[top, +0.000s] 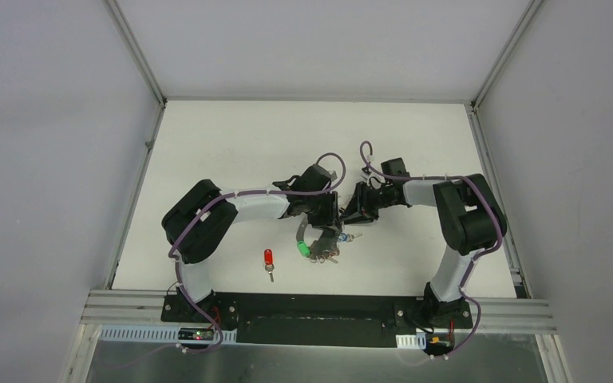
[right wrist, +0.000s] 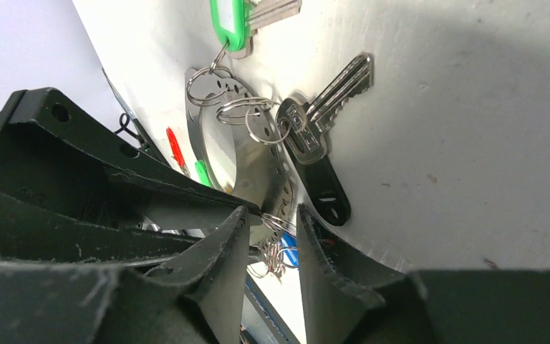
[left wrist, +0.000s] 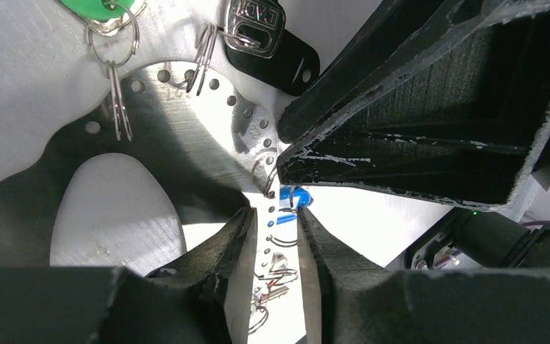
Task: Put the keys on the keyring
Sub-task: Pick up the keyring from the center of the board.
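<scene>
Keyring [left wrist: 186,136]: was a flat grey perforated band, an uneven oval, between both grippers above the table [top: 223,144].
Green key [right wrist: 229,21]: hung on keyring by a small loop.
Black key [right wrist: 308,136]: also on keyring, silver blade.
Red key [top: 269,259]: lay loose, left of keyring.
Left gripper [left wrist: 272,244]: fingers narrow around keyring's band; grip unclear.
Right gripper [right wrist: 271,236]: fingers narrow, not holding keyring's band.

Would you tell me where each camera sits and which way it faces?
Top: above and behind the left arm and right arm, looking down on the table; both show.
Left wrist: on its arm, looking past its fingers at the keyring.
Right wrist: on its arm, looking past its fingers at that keyring.
Shared: both wrist views show the green key.
</scene>
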`<action>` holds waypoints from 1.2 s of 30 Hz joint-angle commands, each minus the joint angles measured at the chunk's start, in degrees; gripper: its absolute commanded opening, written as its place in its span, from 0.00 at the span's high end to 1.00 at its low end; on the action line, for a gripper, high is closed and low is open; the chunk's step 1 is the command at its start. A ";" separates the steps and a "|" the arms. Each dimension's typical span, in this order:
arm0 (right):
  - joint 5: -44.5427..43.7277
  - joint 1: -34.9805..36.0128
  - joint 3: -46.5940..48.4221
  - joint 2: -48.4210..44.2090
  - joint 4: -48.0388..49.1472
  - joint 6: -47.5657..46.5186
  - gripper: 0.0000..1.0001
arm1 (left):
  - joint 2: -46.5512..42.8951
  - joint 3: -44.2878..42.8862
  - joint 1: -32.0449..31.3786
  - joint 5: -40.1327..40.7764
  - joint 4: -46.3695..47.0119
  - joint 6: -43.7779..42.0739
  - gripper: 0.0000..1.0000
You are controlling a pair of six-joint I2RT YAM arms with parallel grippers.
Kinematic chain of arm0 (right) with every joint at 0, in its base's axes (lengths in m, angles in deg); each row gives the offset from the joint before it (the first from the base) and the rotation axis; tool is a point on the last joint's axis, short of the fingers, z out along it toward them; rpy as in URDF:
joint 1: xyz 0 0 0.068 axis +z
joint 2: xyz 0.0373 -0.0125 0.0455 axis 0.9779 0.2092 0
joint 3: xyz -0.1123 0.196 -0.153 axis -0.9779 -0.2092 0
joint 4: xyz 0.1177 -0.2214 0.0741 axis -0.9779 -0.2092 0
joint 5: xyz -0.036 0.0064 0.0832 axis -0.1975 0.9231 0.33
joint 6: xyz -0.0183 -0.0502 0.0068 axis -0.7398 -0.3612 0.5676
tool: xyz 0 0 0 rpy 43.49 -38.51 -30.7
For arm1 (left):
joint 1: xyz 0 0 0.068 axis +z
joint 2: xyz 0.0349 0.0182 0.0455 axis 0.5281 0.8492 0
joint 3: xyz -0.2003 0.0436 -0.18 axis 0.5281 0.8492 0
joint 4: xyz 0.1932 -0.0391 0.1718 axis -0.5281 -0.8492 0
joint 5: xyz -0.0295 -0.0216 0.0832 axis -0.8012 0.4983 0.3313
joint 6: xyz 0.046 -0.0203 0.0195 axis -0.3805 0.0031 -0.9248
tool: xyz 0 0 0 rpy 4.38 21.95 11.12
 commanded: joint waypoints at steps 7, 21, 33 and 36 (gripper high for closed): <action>-4.58 -0.18 -4.04 -5.48 -1.81 1.73 0.69 | -0.57 -0.66 0.17 -0.62 5.02 0.69 0.69; -4.18 0.31 -5.68 -5.22 -3.22 1.03 0.83 | 0.14 -1.57 0.19 2.15 3.78 0.32 0.69; -2.03 2.04 -3.57 0.59 0.57 3.97 1.00 | 2.17 -2.82 0.17 -0.09 4.31 -0.52 0.70; -2.06 2.20 -2.98 1.31 0.68 4.00 1.00 | 2.24 -3.12 0.26 -0.35 4.34 -0.90 0.74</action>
